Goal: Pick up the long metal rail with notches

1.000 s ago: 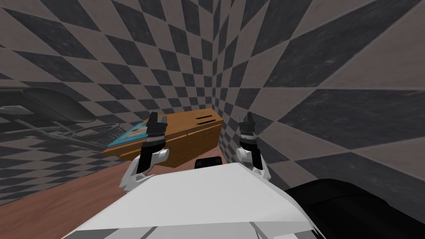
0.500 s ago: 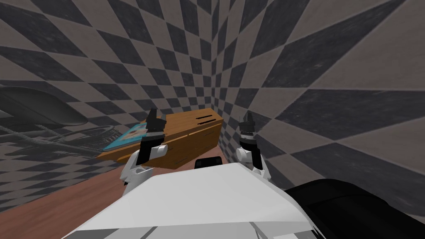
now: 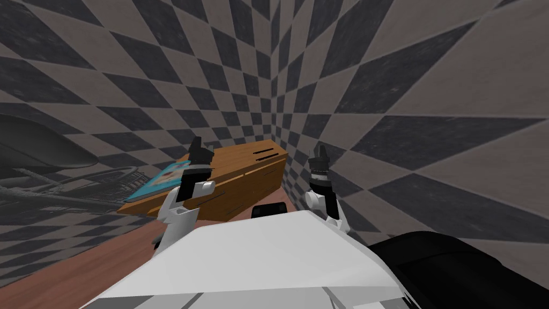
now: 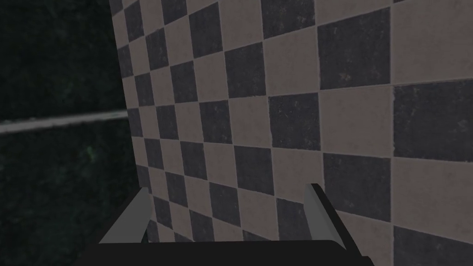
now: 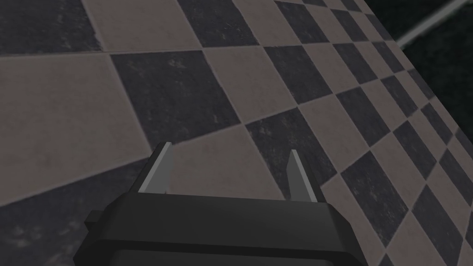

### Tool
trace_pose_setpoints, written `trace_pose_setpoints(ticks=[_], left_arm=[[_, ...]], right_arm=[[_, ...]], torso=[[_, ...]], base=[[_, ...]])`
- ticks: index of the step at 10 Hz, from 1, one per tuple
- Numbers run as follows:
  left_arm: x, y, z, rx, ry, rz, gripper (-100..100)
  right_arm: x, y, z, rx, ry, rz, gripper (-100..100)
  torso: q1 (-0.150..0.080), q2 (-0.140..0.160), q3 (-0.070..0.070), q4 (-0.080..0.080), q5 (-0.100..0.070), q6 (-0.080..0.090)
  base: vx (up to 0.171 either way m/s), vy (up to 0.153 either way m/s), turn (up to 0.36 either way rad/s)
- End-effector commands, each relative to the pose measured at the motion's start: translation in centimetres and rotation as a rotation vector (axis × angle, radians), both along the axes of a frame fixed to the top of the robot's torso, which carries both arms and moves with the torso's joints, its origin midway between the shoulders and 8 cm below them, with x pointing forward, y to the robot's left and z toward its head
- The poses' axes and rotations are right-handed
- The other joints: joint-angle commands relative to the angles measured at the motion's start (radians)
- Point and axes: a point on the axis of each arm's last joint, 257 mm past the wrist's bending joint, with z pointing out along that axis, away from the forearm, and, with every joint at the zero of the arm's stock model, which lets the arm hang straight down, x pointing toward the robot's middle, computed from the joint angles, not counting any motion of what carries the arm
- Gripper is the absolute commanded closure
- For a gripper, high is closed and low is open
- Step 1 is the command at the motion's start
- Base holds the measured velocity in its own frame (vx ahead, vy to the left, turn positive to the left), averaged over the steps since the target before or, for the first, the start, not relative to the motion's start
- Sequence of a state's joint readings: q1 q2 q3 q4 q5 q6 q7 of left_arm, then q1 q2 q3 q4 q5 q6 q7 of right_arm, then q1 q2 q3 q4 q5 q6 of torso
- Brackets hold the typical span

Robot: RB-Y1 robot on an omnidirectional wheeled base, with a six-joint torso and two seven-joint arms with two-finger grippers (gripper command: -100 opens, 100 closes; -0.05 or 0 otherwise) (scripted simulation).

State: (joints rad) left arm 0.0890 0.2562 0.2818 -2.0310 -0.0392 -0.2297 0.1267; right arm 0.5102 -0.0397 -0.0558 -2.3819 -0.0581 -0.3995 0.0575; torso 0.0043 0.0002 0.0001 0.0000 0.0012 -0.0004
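Your left gripper (image 4: 228, 187): thin blades spread, in front of the slotted wooden box (image 3: 244, 174) | right gripper (image 5: 229, 148): blades spread | rail: you cannot pick it out; dim grey ribbed bars (image 3: 69, 185) lie left of the box.

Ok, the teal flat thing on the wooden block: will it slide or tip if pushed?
The teal flat thing lies flat on the wooden block, so it should slide, not tip or roll. It looks thin, so probably light. It sits at the block's end; a push may send it off.
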Motion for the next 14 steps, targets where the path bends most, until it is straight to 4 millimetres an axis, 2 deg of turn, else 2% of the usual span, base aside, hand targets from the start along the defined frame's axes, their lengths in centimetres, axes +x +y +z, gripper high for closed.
trace_pose_setpoints(ticks=[1, 2, 3, 4, 5, 6, 7, 8, 9, 11, 12, 13, 14], left_arm=[[1.6, 1.6, 0.0, -0.041, 0.027, 0.005, -100], [1.9, 1.7, -0.1, -0.047, 0.037, 0.009, -100], [3.0, 2.9, 0.1, -0.082, 0.049, 0.009, -100], [3.5, 3.1, 0.0, -0.093, 0.067, 0.014, -100], [4.6, 4.4, -0.1, -0.132, 0.085, 0.016, -100], [5.2, 4.4, 0.0, -0.143, 0.097, 0.019, -100], [6.3, 5.8, -0.1, -0.185, 0.115, 0.019, -100], [7.0, 5.9, -0.2, -0.200, 0.136, 0.025, -100], [7.8, 7.0, 0.0, -0.242, 0.150, 0.023, -100], [8.8, 7.3, -0.6, -0.264, 0.181, 0.031, -100], [10.1, 8.4, -0.6, -0.315, 0.201, 0.028, -100], [10.6, 8.5, -0.8, -0.327, 0.219, 0.033, -100], [11.6, 9.5, -0.7, -0.375, 0.233, 0.027, -100]], right_arm=[[0.0, 0.0, 0.0, 0.000, 0.000, 0.000, 0], [0.0, 0.0, 0.0, 0.000, 0.000, 0.000, 0], [0.0, 0.0, 0.0, 0.000, 0.000, 0.000, 0], [0.0, 0.0, 0.0, 0.000, 0.000, 0.000, 0], [0.0, 0.0, 0.0, 0.000, 0.000, 0.000, 0], [0.0, 0.0, 0.0, 0.000, 0.000, 0.000, 0], [0.0, 0.0, 0.0, 0.000, 0.000, 0.000, 0], [0.0, 0.0, 0.0, 0.000, 0.000, 0.000, 0], [0.0, 0.0, 0.0, 0.000, 0.000, 0.000, 0], [0.0, 0.0, 0.0, 0.000, 0.000, 0.000, 0], [0.0, 0.0, 0.0, 0.000, 0.000, 0.000, 0], [0.0, 0.0, 0.0, 0.000, 0.000, 0.000, 0], [0.0, 0.0, 0.0, 0.000, 0.000, 0.000, 0]], torso=[[0.000, 0.000, 0.000, 0.000, 0.000, 0.000], [0.001, 0.000, 0.000, 0.000, 0.000, 0.001], [0.000, 0.000, 0.000, 0.000, 0.000, 0.000], [0.000, 0.000, 0.000, 0.000, 0.000, 0.000], [-0.001, 0.000, 0.000, 0.000, 0.000, 0.000], [0.000, 0.000, 0.000, 0.000, 0.000, 0.000], [-0.001, 0.000, 0.000, 0.000, 0.000, 0.000], [0.000, 0.000, 0.000, 0.000, 0.000, 0.001], [-0.001, 0.000, 0.000, 0.000, 0.000, 0.000], [-0.002, 0.000, 0.000, 0.000, 0.000, 0.000], [-0.003, -0.001, -0.001, 0.000, -0.001, 0.000], [-0.002, -0.001, -0.001, 0.000, -0.001, 0.000], [-0.003, -0.001, 0.000, 0.000, -0.001, 0.000]], base=[[-0.032, 0.073, -0.124], [-0.020, 0.060, -0.097], [-0.031, 0.057, -0.136], [-0.021, 0.053, -0.099], [-0.023, 0.059, -0.142], [-0.023, 0.056, -0.111], [-0.032, 0.061, -0.163], [-0.035, 0.048, -0.094], [-0.042, 0.043, -0.176], [-0.018, 0.031, -0.041], [-0.019, 0.030, -0.122], [-0.025, 0.031, -0.119], [-0.038, 0.028, -0.194]])
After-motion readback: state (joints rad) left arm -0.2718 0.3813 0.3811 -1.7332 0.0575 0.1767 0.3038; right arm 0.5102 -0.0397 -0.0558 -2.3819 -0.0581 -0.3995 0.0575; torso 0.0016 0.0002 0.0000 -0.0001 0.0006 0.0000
